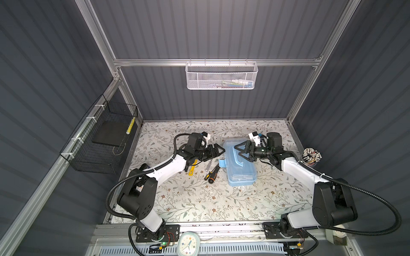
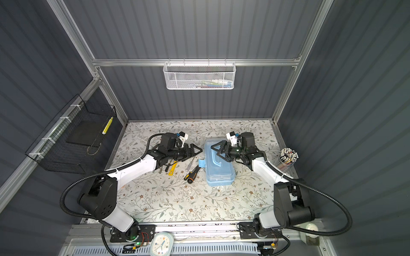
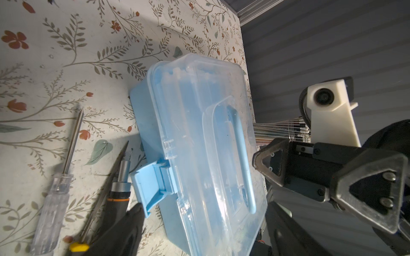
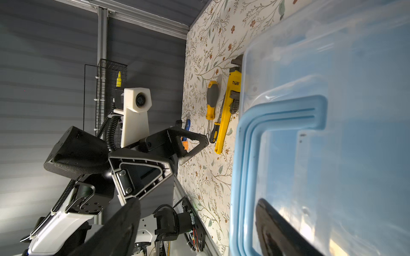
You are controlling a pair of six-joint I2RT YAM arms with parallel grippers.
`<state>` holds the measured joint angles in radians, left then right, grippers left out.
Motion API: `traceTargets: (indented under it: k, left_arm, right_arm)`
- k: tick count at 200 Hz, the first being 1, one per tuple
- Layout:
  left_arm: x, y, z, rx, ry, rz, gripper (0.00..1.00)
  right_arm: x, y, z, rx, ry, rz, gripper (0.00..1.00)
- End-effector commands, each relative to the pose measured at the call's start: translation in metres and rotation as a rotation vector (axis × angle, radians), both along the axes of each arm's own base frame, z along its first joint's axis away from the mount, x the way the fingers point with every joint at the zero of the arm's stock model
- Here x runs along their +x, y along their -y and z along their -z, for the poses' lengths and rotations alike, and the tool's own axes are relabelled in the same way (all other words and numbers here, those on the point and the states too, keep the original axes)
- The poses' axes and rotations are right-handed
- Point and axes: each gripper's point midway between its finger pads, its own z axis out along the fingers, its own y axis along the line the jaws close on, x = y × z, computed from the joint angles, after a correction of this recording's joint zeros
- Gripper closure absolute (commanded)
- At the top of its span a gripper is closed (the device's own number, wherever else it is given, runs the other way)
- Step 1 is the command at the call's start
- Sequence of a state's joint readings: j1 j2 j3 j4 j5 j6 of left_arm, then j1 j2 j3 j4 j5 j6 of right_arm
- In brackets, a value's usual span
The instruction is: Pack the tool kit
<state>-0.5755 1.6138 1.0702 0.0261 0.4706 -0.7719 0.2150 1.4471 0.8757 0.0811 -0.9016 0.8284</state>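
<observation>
The tool kit [image 1: 241, 170], a light-blue case with its clear lid down, lies mid-table in both top views [image 2: 219, 172]. Its blue latch [image 3: 150, 188] sticks out, unhooked. The blue handle [image 4: 246, 141] stands up from the lid. My right gripper [image 1: 240, 154] hovers open over the handle, holding nothing. My left gripper [image 1: 222, 150] is open and empty beside the case's far left corner. Left of the case lie an orange-black screwdriver [image 1: 213, 174], a clear-handled screwdriver [image 3: 55, 199], a yellow pipe wrench [image 4: 228, 110] and a yellow-grey screwdriver [image 4: 211, 99].
A white mesh basket [image 1: 221, 77] hangs on the back rail. A black wire basket [image 1: 99, 141] is fixed to the left wall. A cup of pens [image 1: 311, 156] stands at the right edge, and a clock [image 1: 188, 243] sits at the front.
</observation>
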Motion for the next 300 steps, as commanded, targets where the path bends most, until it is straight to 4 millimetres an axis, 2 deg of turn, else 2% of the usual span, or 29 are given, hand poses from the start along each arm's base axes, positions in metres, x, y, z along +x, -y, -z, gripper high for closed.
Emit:
traceTargets:
  k: [1, 50, 97, 115, 128, 162, 241, 300]
  left_arm:
    - [-0.007, 0.003, -0.002, -0.018, -0.016, 0.026, 0.13]
    - [-0.005, 0.009, -0.004, -0.055, -0.037, 0.030, 0.16]
    - [-0.011, 0.011, 0.010, 0.007, -0.081, 0.045, 0.35]
    - [-0.015, 0.023, 0.011, 0.020, -0.079, 0.076, 0.38]
    - [-0.016, 0.032, 0.012, 0.017, -0.085, 0.099, 0.44]
    - [-0.014, 0.041, 0.016, 0.068, -0.075, 0.109, 0.54]
    - [-0.012, 0.050, 0.028, 0.127, -0.095, 0.122, 0.55]
    - [-0.013, 0.049, 0.030, 0.131, -0.095, 0.120, 0.55]
  right_arm:
    - [0.000, -0.003, 0.005, -0.044, -0.003, -0.018, 0.17]
    - [0.004, -0.003, 0.010, -0.106, -0.020, -0.032, 0.17]
    - [0.006, -0.010, 0.014, -0.115, -0.040, -0.057, 0.16]
    - [0.006, -0.010, 0.015, -0.114, -0.041, -0.055, 0.16]
    - [0.007, -0.011, 0.014, -0.109, -0.039, -0.055, 0.16]
    - [0.008, -0.014, 0.012, -0.094, -0.037, -0.061, 0.16]
    - [0.013, -0.023, 0.012, -0.032, -0.044, -0.088, 0.16]
    - [0.014, -0.032, -0.005, 0.086, -0.034, -0.101, 0.18]
